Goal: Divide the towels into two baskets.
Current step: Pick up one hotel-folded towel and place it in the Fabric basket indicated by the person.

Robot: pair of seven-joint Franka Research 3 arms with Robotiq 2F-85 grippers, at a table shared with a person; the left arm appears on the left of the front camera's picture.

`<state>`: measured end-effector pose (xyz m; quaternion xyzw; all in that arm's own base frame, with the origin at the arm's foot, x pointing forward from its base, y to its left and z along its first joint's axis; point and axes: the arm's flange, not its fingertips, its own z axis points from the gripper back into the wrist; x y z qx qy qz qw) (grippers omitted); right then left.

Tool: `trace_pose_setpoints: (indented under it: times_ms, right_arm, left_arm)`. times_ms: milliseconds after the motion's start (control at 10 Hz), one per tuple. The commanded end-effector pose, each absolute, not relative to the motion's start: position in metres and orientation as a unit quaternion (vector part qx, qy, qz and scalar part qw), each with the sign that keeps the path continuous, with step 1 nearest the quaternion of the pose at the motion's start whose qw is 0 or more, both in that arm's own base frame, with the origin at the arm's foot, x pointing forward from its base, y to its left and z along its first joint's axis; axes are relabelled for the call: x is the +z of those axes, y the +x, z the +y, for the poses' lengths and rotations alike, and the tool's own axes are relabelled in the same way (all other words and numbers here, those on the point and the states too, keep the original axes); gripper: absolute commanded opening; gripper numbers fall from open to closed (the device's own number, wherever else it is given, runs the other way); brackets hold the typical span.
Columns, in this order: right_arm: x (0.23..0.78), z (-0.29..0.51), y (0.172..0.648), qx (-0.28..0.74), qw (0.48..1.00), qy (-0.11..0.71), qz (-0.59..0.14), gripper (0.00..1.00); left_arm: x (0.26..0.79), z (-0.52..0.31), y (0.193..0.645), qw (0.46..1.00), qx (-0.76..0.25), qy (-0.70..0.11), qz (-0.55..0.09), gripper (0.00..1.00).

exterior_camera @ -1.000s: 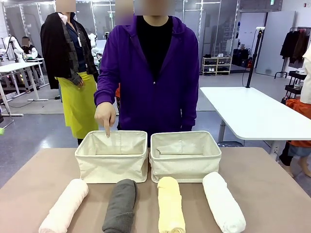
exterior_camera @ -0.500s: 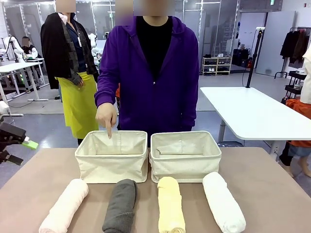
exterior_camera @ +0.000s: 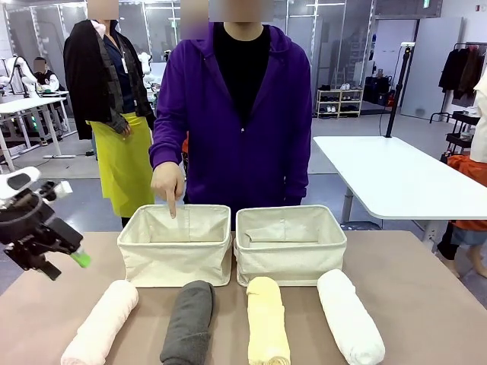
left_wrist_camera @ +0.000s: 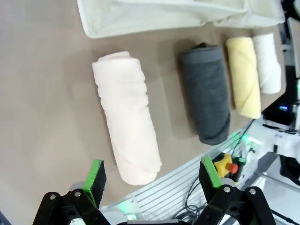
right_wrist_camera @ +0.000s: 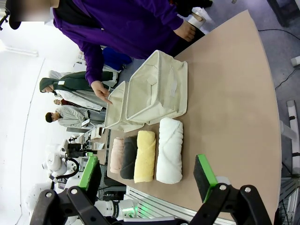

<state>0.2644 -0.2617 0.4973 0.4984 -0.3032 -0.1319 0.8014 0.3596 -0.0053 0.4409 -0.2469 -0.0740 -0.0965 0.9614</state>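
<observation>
left pincer: come in from the left edge within the last second, farther in and lower than half a second ago. now hanging above the tabletop's left edge, to the left of the left basket, jaws spread wide, gripping nothing. in the left wrist view, green pads set wide apart, with the pale pink towel lying straight ahead, well clear of them. right pincer: high over the tabletop, jaws wide apart, empty.

towels and baskets unmoved since then. in a row along the near edge, left to right: pale pink towel, dark grey towel, pale yellow towel, white towel, each apart from its neighbour. just behind them, left basket and right basket side by side, close together, openings up.

person's hand as before: forefinger pointing down over the left basket's far rim, above the opening. behind the person in purple, another person in a yellow apron. off to the right, a white table.
</observation>
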Motion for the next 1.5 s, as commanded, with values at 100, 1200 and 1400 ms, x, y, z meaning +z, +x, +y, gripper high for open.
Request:
trace_pose_setpoints:
  times_ms: [100, 1200, 1400]
  right_arm:
    - [0.501, -0.262, 0.262, -0.129, 0.799, 0.5, -0.309, 1.0]
    - [0.501, -0.262, 0.262, -0.129, 0.799, 0.5, -0.309, 1.0]
    - [0.501, -0.262, 0.262, -0.129, 0.799, 0.5, -0.309, 1.0]
  left_arm:
    - [0.379, -0.037, 0.329, 0.979, -0.093, -0.174, -0.057, 1.0]
    - [0.288, -0.068, 0.308, 0.994, -0.041, -0.096, -0.037, 0.96]
    - [0.287, -0.068, 0.306, 0.994, -0.047, -0.099, -0.029, 0.76]
